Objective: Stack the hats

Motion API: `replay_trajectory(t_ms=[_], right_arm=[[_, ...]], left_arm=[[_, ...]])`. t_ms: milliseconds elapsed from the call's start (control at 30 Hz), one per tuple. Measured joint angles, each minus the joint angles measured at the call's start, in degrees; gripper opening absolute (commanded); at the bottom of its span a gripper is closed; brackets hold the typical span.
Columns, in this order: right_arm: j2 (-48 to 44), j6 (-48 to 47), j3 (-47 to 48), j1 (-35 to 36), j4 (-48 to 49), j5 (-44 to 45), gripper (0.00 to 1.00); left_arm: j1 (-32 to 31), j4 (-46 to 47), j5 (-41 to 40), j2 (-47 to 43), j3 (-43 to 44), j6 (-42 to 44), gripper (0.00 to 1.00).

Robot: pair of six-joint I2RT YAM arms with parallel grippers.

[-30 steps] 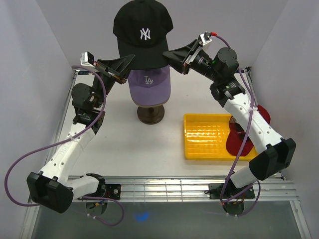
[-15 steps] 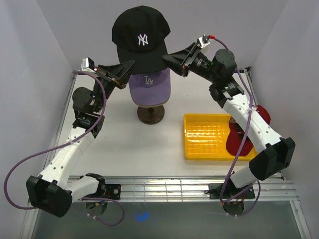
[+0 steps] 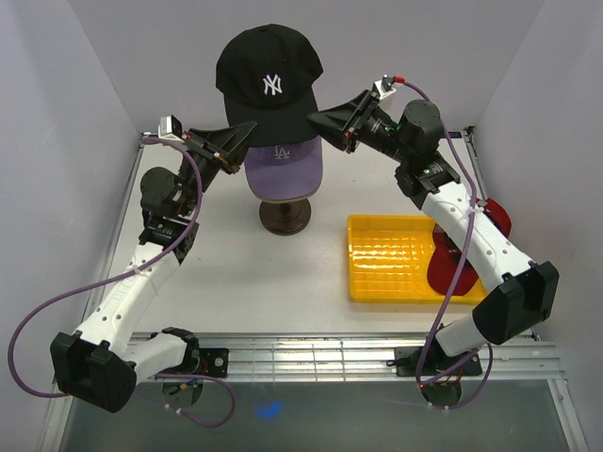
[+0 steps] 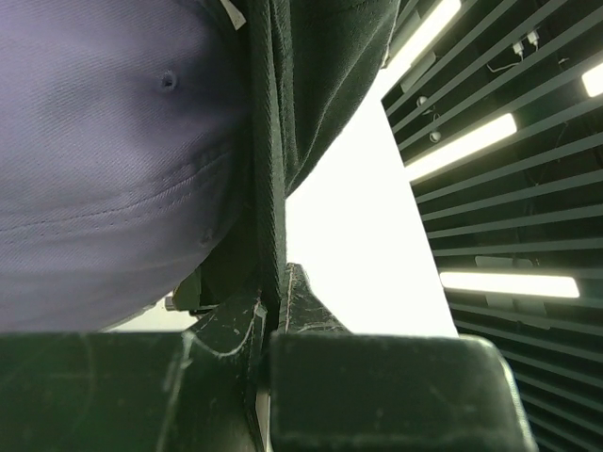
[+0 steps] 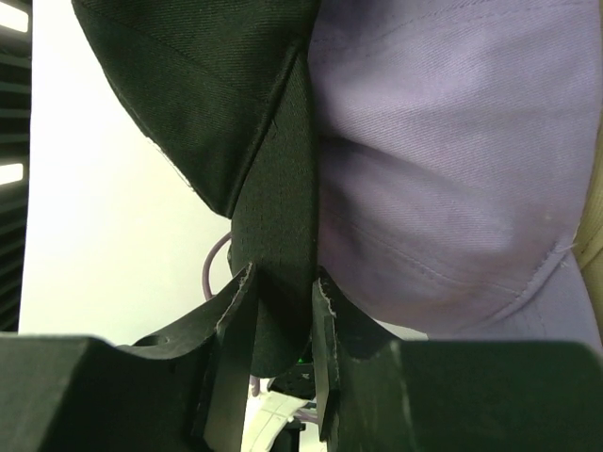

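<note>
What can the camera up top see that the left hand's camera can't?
Only the top camera shows the yellow tray, the red hat at its right edge and the round stand. Only the left wrist camera shows ceiling lights and, close up, the edge of the black hat pinched in the left gripper. Both show the black hat and the purple hat.
</note>
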Motion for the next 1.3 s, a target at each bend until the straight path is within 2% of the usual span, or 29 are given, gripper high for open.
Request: replay_trajectory(t_ms=[967,1300], right_arm=[[-4.46,-4.33,-3.41,0.07,-3.13,0.61,0.25],[-6.75,-4.72,-7.15,0.11,-3.04,0.96,0.25]], left_arm=[[0.79,0.72,4.46,-1.68,-3.41,1.07,0.0],[1.07,1.53,7.15,-2.05,-5.2,1.95,0.0]])
